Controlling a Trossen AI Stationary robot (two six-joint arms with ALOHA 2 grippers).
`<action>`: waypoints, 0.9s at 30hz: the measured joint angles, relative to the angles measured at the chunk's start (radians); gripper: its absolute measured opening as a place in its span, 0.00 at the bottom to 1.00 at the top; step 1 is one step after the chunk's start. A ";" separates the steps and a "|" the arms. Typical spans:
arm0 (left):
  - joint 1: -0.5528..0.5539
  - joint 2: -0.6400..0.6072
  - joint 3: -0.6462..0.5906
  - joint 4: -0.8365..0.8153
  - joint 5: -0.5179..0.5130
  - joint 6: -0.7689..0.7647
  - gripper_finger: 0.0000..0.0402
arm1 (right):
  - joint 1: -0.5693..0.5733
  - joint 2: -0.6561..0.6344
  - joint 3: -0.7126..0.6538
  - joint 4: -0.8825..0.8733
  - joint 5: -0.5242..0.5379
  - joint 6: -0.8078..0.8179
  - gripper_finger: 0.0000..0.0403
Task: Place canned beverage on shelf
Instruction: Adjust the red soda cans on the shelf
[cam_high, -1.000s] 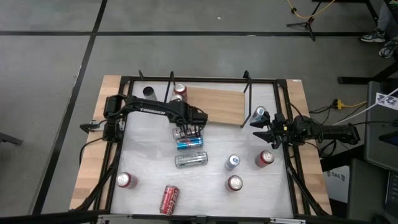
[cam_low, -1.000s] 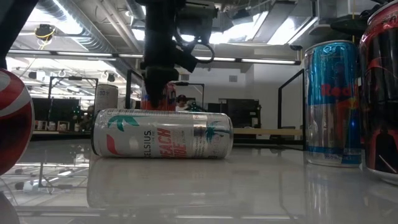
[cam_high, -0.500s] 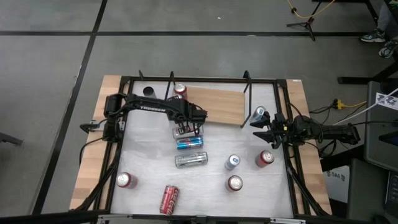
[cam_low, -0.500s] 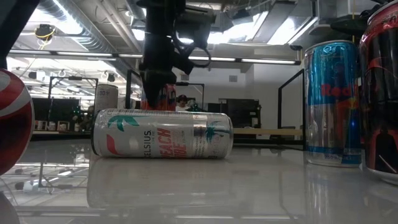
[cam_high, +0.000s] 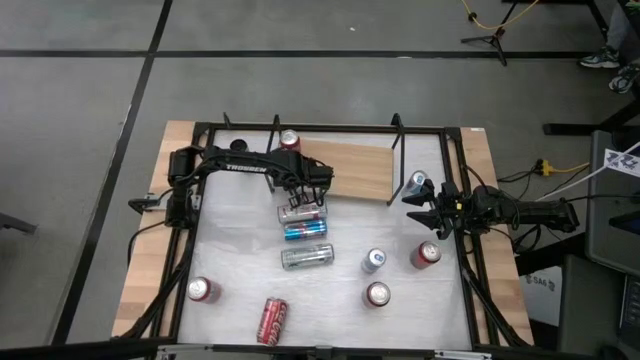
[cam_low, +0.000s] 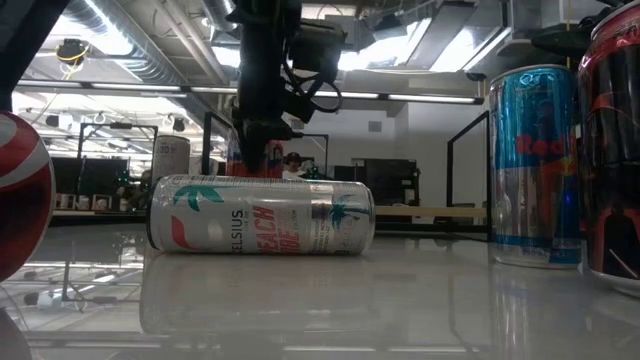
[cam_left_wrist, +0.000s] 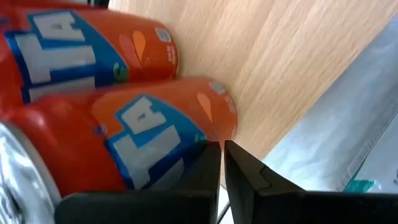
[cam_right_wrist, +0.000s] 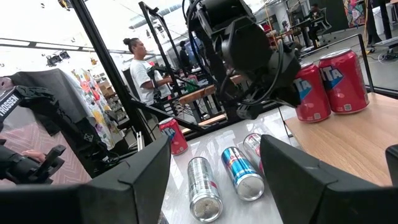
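Observation:
The shelf (cam_high: 350, 168), a light wooden board, lies at the table's far middle. Two orange cans (cam_left_wrist: 93, 56) (cam_left_wrist: 143, 143) stand upright on its left end; from above only one (cam_high: 290, 140) shows, since my left arm covers the other. My left gripper (cam_left_wrist: 222, 155) is shut and slants down at the board's near left corner (cam_high: 304, 196), right beside the nearer can. My right gripper (cam_high: 420, 214) waits open at the table's right edge. My left gripper's shut fingers (cam_left_wrist: 205, 171) stand against the lower side of the nearer orange can (cam_left_wrist: 208, 124), coming from the table's near side and slanting down. Whether they touch the can, I cannot tell. The can stands upright on the board.
Three cans lie on the white table just in front of the shelf: silver (cam_high: 298, 213), blue (cam_high: 305, 231) and a Celsius can (cam_high: 307, 257). Standing cans are spread toward the near and right sides (cam_high: 373, 261) (cam_high: 425, 254) (cam_high: 377, 294) (cam_high: 203, 290). A red can (cam_high: 272, 320) lies near the front.
My left gripper has moved toward the table's far edge, from above the lying cans to the shelf's near left corner, and has stayed shut.

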 joint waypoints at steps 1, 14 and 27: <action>0.004 0.000 0.000 0.006 0.000 0.002 0.03 | 0.000 0.000 0.000 0.000 0.000 0.000 0.59; 0.024 0.000 0.005 0.061 0.057 0.004 0.03 | 0.000 0.000 0.000 0.000 0.000 0.000 0.59; 0.058 0.000 0.241 0.072 0.120 0.055 0.03 | 0.000 0.000 0.000 0.000 0.000 0.000 0.59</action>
